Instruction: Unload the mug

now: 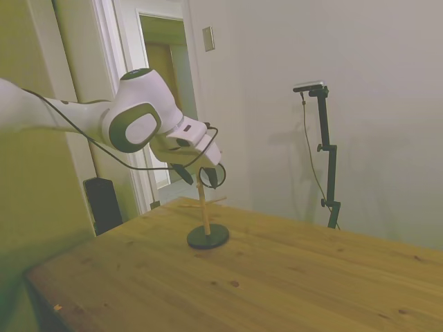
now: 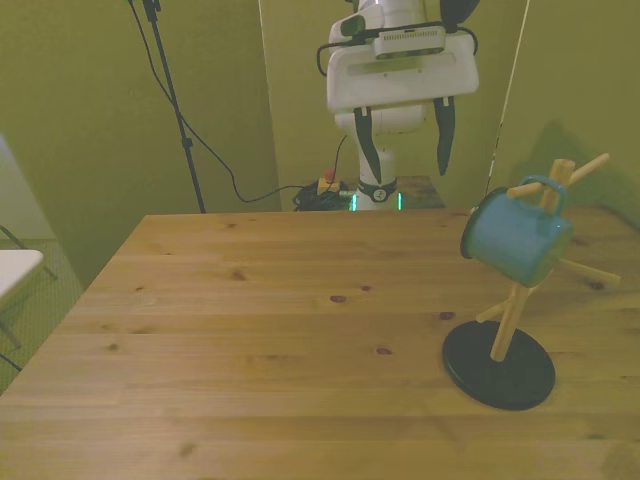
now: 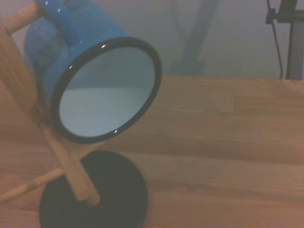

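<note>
The mug [image 2: 515, 238] is blue-green enamel with a dark rim and a white inside. It hangs by its loop handle from an upper peg of a wooden mug tree [image 2: 512, 310] with a round black base, at the front view's right. My gripper [image 2: 407, 150] is open and holds nothing. It hovers above the table, farther back than the mug and toward the front view's left of it. In the side view the gripper [image 1: 197, 174] is level with the mug [image 1: 213, 175], close to the tree's top. The wrist view looks straight into the mug's mouth [image 3: 107, 92].
The tree's lower pegs [image 2: 588, 270] stick out sideways from the pole. The wooden table [image 2: 260, 330] spreads wide to the front view's left of the tree. A white object [image 2: 15, 270] sits beyond the table's left edge, and a black box [image 1: 104, 204] stands on the floor by the door.
</note>
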Robot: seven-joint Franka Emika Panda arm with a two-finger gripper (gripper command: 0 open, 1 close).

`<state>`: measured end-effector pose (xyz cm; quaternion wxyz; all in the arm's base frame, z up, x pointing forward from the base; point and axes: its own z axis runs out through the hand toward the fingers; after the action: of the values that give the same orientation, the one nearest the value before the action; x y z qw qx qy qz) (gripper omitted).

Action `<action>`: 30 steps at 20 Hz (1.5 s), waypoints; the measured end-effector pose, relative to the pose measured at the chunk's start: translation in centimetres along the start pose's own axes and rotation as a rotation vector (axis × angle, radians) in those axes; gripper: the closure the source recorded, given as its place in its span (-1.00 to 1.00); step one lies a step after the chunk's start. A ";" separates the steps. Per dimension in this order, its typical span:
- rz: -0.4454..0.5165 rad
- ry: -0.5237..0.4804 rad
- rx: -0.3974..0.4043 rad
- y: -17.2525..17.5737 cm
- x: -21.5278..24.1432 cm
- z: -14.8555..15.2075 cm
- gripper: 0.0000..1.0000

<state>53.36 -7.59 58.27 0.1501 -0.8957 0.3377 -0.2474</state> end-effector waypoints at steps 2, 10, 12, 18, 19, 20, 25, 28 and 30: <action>-0.014 -0.009 0.038 0.7 1.4 0.7 -1.00; -0.063 -0.083 0.100 -3.0 7.7 6.3 -1.00; -0.086 -0.086 0.128 -3.5 7.7 6.2 -1.00; -0.152 -0.136 0.185 -3.4 8.1 8.3 -1.00; -0.164 -0.137 0.189 -3.4 8.3 8.8 -1.00; -0.177 -0.140 0.194 -3.4 8.5 9.3 -1.00; -0.247 -0.157 0.221 -4.7 8.2 11.7 -1.00; -0.281 -0.152 0.242 -5.1 8.3 11.7 -1.00; -0.302 -0.146 0.250 -5.2 8.5 11.6 -1.00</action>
<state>67.93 -8.37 53.80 0.2455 -0.9260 0.1547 -0.2413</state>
